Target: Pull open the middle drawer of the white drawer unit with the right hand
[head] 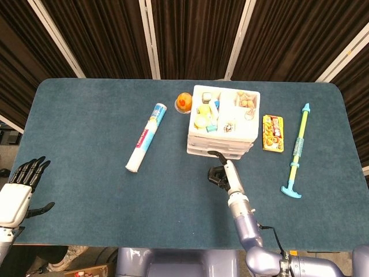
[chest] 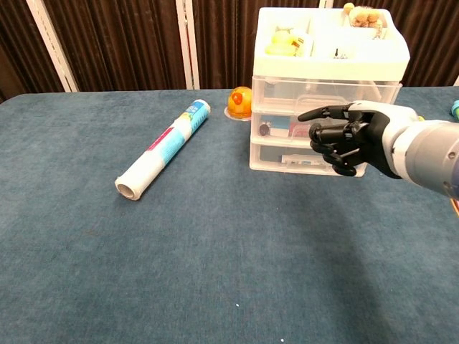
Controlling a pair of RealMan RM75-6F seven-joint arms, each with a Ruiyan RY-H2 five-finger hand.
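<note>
The white drawer unit (chest: 326,89) stands at the back of the blue table, its top tray (head: 223,133) full of small items. The middle drawer (chest: 283,127) sits in line with the other two fronts, with no visible gap. My right hand (chest: 341,140) hovers just in front of the middle and bottom drawers, fingers curled in and thumb stretched toward the unit. From above, the right hand (head: 219,173) lies a little short of the unit's front and grips nothing. My left hand (head: 20,190) hangs off the table's near left corner, fingers spread and empty.
A white rolled tube (head: 146,137) lies left of the unit. An orange round object (chest: 240,100) sits by the unit's back left corner. A snack packet (head: 273,133) and a blue-green pump toy (head: 296,151) lie to the right.
</note>
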